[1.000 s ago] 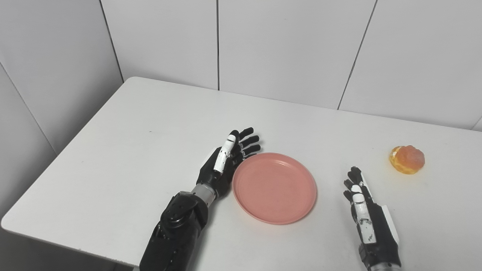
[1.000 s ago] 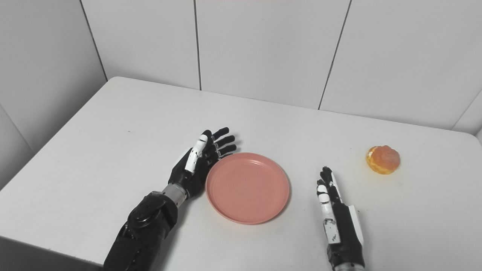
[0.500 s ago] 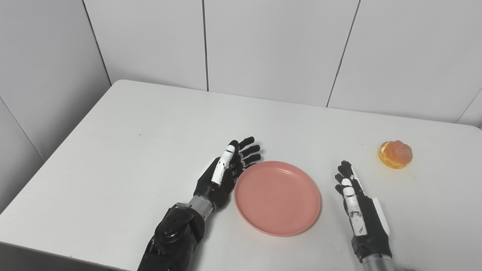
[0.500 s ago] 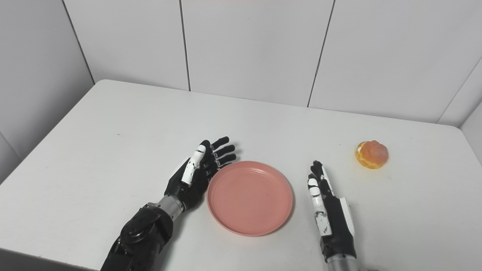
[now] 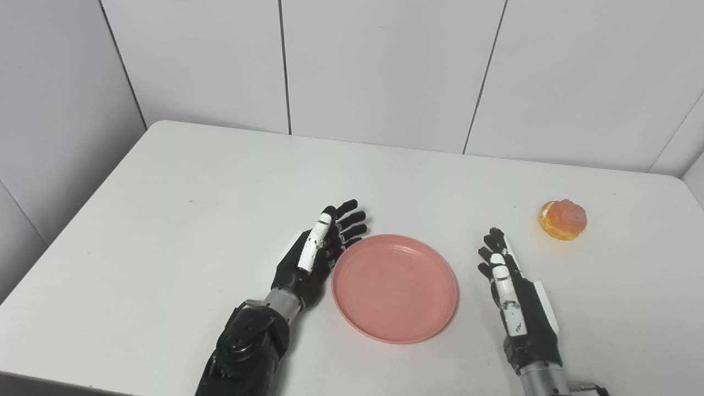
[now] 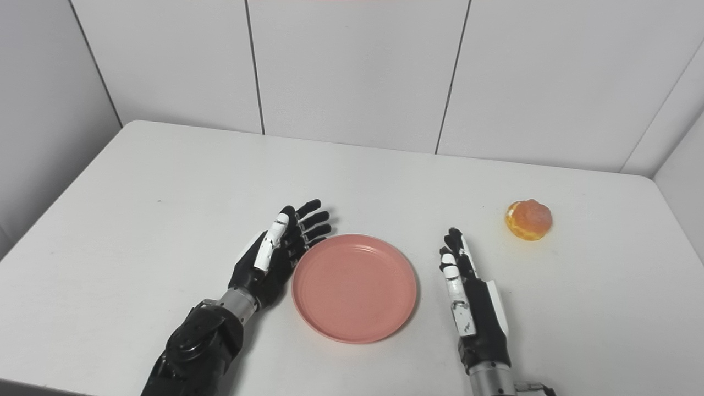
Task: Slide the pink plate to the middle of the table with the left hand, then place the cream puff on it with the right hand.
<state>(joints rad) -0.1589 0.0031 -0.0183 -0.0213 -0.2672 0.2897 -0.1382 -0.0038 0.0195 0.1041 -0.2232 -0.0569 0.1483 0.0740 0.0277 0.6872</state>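
The pink plate slid right on the white table; the camera also turned. Left hand, spread and empty, stays beside the pink plate. Right hand, also spread and empty, lies apart from the cream puff.

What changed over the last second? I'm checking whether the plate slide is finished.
The camera shifted; the left hand and the plate also moved right. The left robot hand stays open at the pink plate's left rim. The right robot hand stays open to the plate's right, and the cream puff lies untouched.

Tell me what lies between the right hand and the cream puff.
Only bare white table separates the right hand from the cream puff; both views show it.
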